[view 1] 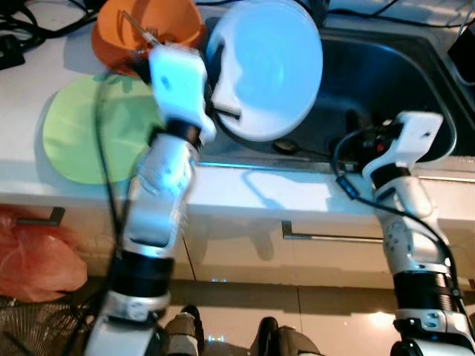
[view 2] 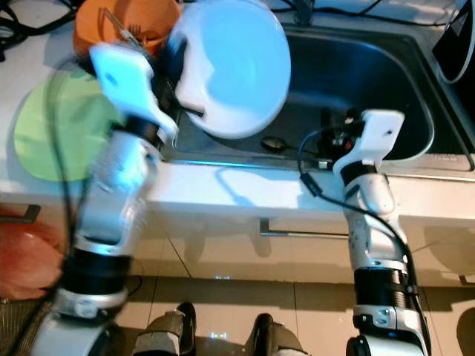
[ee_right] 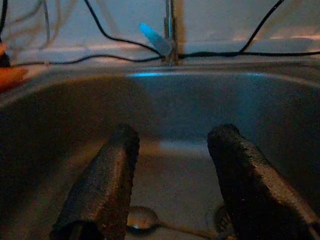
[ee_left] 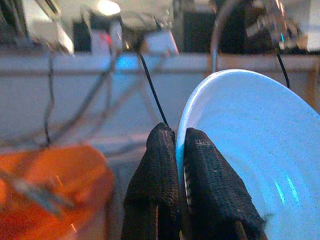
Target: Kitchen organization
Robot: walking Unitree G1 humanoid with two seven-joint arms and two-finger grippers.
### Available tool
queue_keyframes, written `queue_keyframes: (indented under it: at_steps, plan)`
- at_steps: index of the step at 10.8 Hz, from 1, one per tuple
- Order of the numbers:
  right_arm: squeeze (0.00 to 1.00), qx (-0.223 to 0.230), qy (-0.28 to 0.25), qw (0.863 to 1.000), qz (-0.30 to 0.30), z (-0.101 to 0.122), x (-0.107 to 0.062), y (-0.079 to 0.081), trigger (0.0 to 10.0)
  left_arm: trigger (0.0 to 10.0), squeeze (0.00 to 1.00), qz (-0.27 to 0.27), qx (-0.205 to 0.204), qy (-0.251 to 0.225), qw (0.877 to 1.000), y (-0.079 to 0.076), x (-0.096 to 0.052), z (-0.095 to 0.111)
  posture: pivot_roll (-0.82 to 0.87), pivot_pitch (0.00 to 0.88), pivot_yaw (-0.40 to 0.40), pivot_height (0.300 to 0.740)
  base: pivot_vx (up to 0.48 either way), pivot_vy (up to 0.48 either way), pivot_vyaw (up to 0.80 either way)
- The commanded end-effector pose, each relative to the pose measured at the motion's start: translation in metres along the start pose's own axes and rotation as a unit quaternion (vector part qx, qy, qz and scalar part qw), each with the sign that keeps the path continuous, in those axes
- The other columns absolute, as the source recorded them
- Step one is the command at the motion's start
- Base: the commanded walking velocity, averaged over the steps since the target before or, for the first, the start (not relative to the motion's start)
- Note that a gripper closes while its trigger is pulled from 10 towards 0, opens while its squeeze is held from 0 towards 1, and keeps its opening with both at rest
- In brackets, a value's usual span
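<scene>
A white plate is held tilted over the left side of the steel sink. My left gripper is shut on its rim, with one finger on each face of the plate. My right gripper is open inside the sink, above the basin floor, nothing between its fingers. A spoon lies on the sink bottom below it, also seen as the spoon near the front wall. An orange bowl with a utensil in it stands on the counter behind my left arm.
A light green round mat lies on the white counter left of the sink. Black cables run along the back left. The faucet stands behind the sink. A red bag hangs below the counter at the left.
</scene>
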State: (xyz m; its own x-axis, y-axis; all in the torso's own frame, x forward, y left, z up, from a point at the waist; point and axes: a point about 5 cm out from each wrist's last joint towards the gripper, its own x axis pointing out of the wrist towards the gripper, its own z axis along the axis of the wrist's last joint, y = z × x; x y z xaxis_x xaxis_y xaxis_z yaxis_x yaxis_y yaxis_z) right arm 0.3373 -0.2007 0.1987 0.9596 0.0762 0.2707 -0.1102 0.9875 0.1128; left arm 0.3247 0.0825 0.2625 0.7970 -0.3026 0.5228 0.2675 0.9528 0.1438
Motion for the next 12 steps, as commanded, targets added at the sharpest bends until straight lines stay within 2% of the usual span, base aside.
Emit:
queue_keyframes:
  at_steps: [1, 8, 12]
  plan:
    - [0.0, 0.006, -0.015, 1.0, 0.005, 0.012, 0.002, -0.002, 10.0, 10.0, 0.0, -0.019, -0.008, -0.022, 1.0, -0.008, 0.0, 0.004, 0.18, 0.204, -0.037, 0.74, 0.0, 0.0, 0.0]
    - [0.0, 0.064, -0.042, 0.996, 0.036, 0.055, 0.005, 0.001, 10.0, 10.0, 0.0, -0.02, -0.021, -0.043, 0.999, -0.015, 0.009, -0.005, 0.15, 0.199, -0.043, 0.74, 0.0, 0.0, 0.0]
    - [0.0, 0.067, 0.01, 0.987, 0.146, 0.043, -0.012, 0.019, 10.0, 10.0, 0.0, -0.025, -0.033, -0.051, 0.998, -0.02, 0.013, -0.007, 0.14, 0.196, -0.042, 0.74, 0.0, 0.0, 0.0]
